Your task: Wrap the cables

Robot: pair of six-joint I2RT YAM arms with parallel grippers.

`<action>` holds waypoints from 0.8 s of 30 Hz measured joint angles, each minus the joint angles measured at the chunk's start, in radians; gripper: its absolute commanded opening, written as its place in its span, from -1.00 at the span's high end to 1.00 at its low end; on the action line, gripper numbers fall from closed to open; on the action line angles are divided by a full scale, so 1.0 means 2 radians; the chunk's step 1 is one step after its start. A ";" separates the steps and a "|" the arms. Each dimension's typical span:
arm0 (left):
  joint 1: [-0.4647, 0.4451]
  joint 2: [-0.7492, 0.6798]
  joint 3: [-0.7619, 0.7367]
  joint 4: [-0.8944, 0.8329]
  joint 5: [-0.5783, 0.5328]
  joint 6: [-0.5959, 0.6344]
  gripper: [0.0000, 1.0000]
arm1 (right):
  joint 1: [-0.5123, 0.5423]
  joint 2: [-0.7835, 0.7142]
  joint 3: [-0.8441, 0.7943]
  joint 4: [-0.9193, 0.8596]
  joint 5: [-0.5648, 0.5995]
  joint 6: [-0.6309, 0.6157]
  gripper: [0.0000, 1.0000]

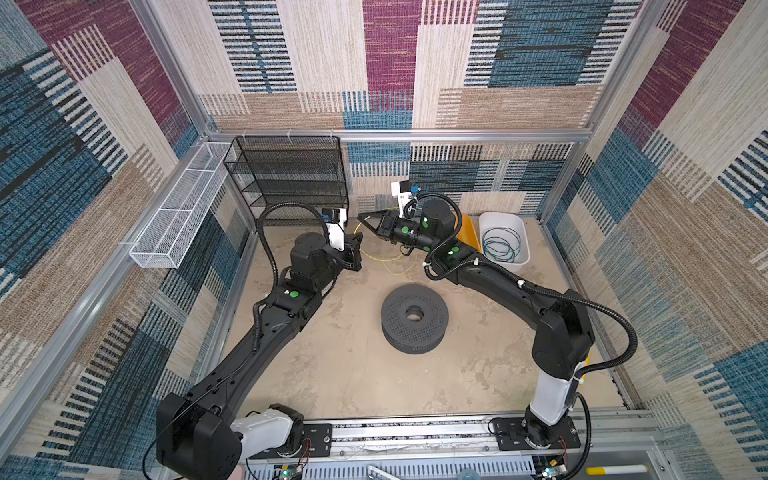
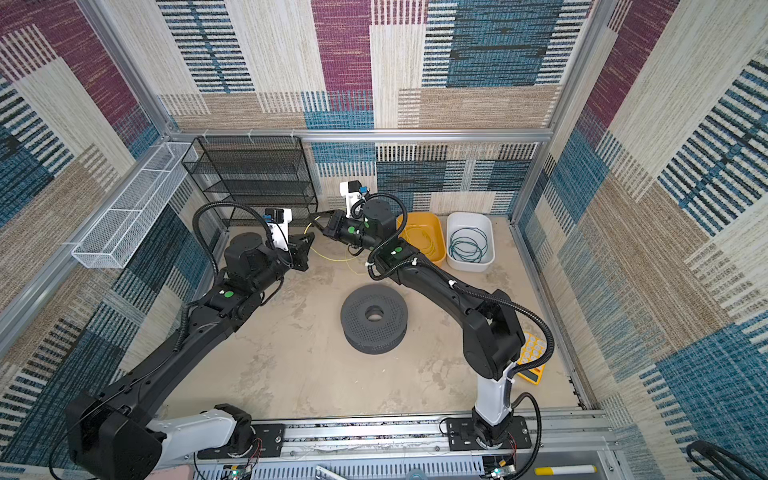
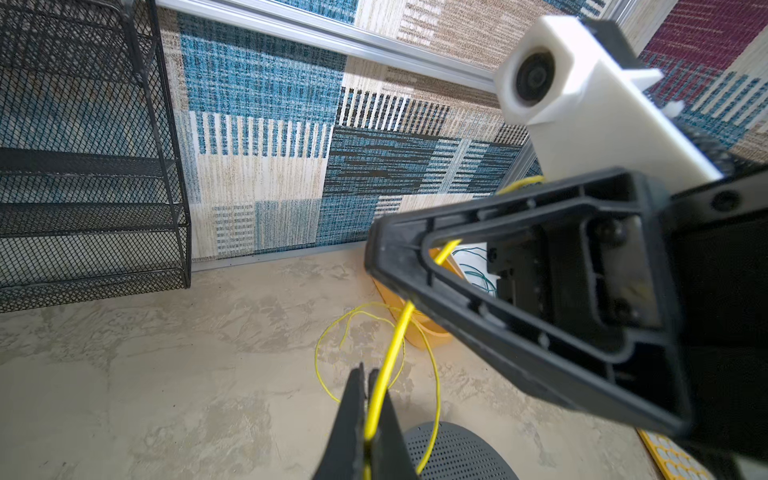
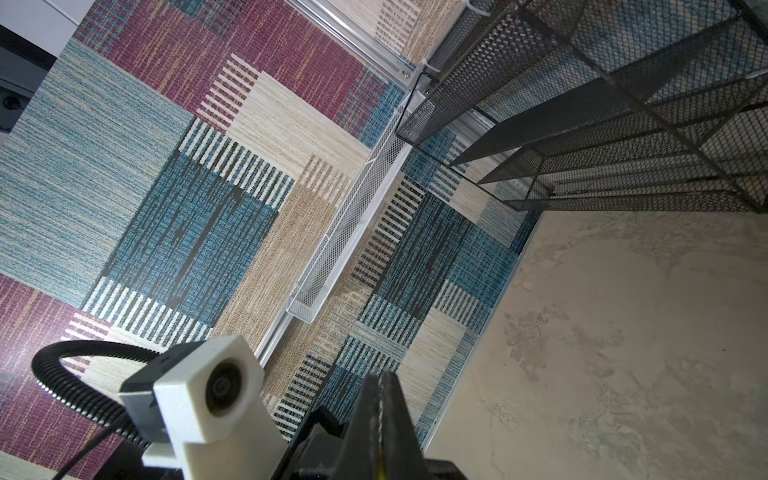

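My left gripper (image 1: 356, 241) and right gripper (image 1: 360, 217) sit tip to tip, upper centre.
White tub (image 1: 500, 214), right of centre, holds the coiled teal cable (image 1: 500, 245); both grippers pinch the yellow cable (image 3: 390, 353), slack looping below.

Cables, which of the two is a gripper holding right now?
The yellow cable, pinched in the left gripper and looping over the floor. The teal-green cable lies coiled in the white bin, untouched.
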 measured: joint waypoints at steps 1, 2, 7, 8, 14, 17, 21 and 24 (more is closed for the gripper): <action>0.000 -0.007 -0.007 0.004 0.000 0.002 -0.26 | 0.000 -0.003 0.000 -0.002 0.000 -0.003 1.00; 0.000 -0.025 -0.021 -0.003 0.006 0.003 -0.39 | 0.000 -0.008 -0.001 -0.012 0.002 -0.011 1.00; 0.000 -0.161 -0.121 0.014 -0.008 0.002 -0.72 | -0.001 -0.040 -0.003 -0.011 0.010 -0.031 1.00; 0.001 -0.179 -0.141 0.018 -0.015 0.000 -0.72 | -0.002 -0.043 -0.003 -0.010 0.010 -0.035 1.00; 0.001 -0.197 -0.206 0.055 -0.006 -0.020 -0.73 | -0.002 -0.052 -0.006 -0.011 0.011 -0.037 1.00; -0.001 -0.171 -0.225 0.101 0.008 -0.036 -0.73 | -0.001 -0.066 -0.019 -0.003 0.010 -0.033 1.00; -0.018 -0.110 -0.229 0.194 0.011 -0.049 -0.73 | 0.003 -0.080 -0.036 0.000 0.010 -0.024 1.00; -0.038 -0.056 -0.229 0.281 0.010 -0.051 -0.71 | 0.007 -0.088 -0.044 0.003 0.010 -0.015 1.00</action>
